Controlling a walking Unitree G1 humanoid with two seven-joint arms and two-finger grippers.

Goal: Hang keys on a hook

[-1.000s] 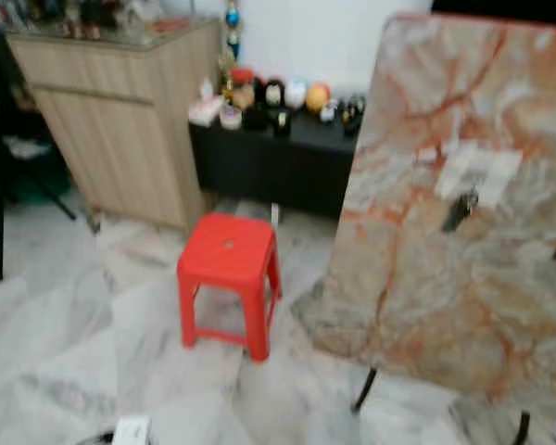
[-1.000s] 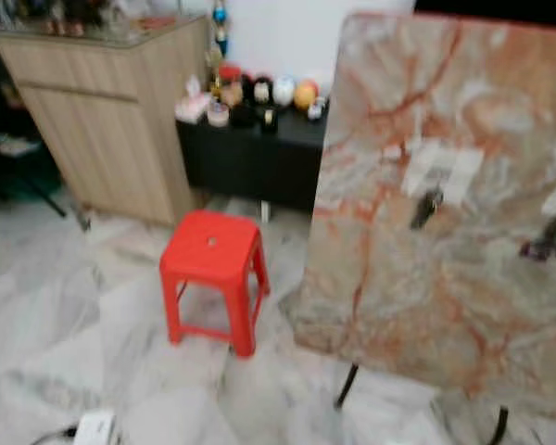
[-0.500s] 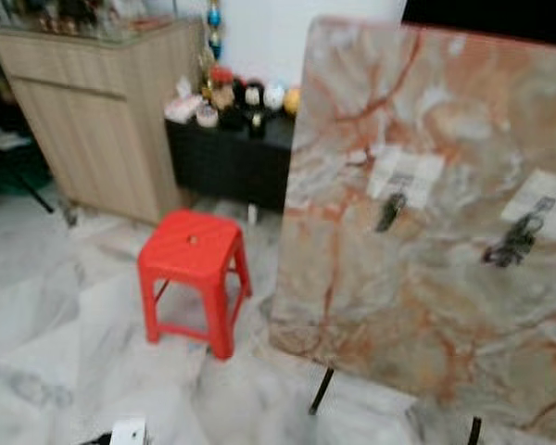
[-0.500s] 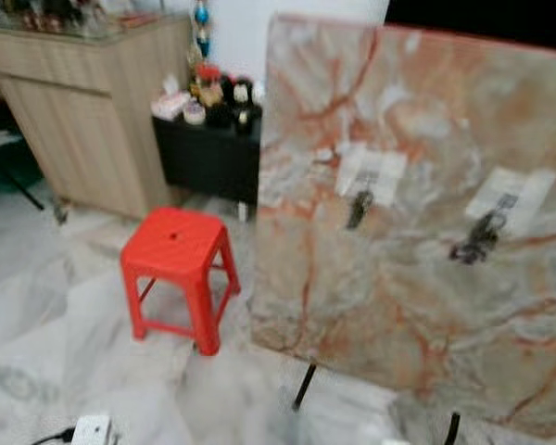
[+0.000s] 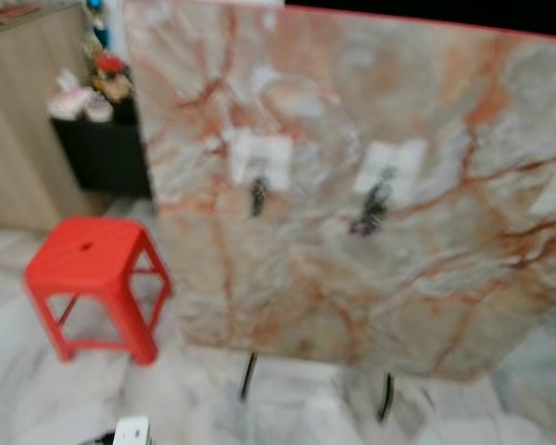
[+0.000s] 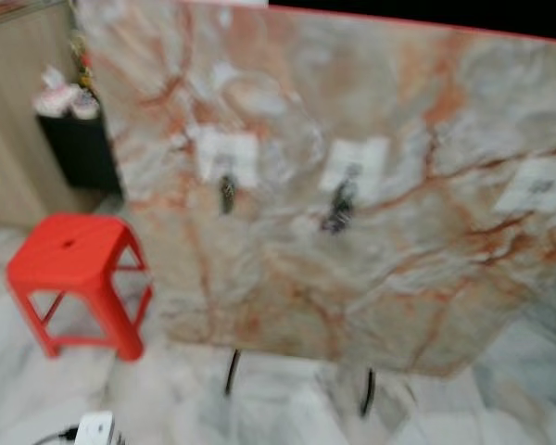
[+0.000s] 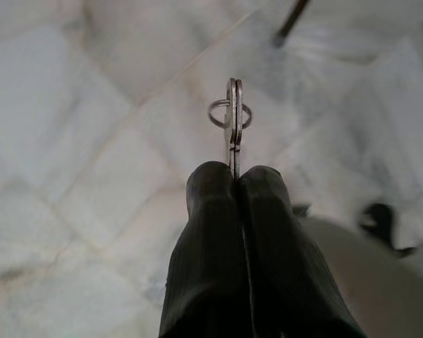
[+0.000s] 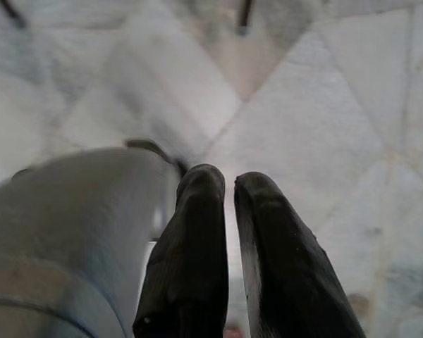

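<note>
At the far left stands a light wood cabinet [image 5: 14, 139], and just right of it a low black worktop [image 5: 102, 153] carrying a few small, blurred ornaments [image 5: 97, 83]. In front of these, nearer, a red plastic stool [image 5: 93, 278] sits on the pale marble-tiled floor [image 5: 37, 389], with a small white box [image 5: 132, 431] at the very near edge. Most of the middle and right of the room is taken by a large marble-patterned board [image 5: 352, 232], veined in orange and grey, standing upright on thin dark legs [image 5: 248, 375]. Three white pads are stuck across its face: the left one carries a hook with something small and dark hanging from it, the middle one a hook with a dark bunch hanging from it [image 5: 371, 209], and the right pad [image 6: 536, 185] is too blurred to read. The whole head view is soft with blur. The left gripper [image 7: 234, 172] hangs low over the floor tiles, its fingers pressed together on the keys [image 7: 231, 116], whose flat blades and ring stick out beyond the tips. The right gripper [image 8: 229, 179] also points down at the floor, beside a silver arm, its fingers nearly together with a thin gap and holding nothing.
</note>
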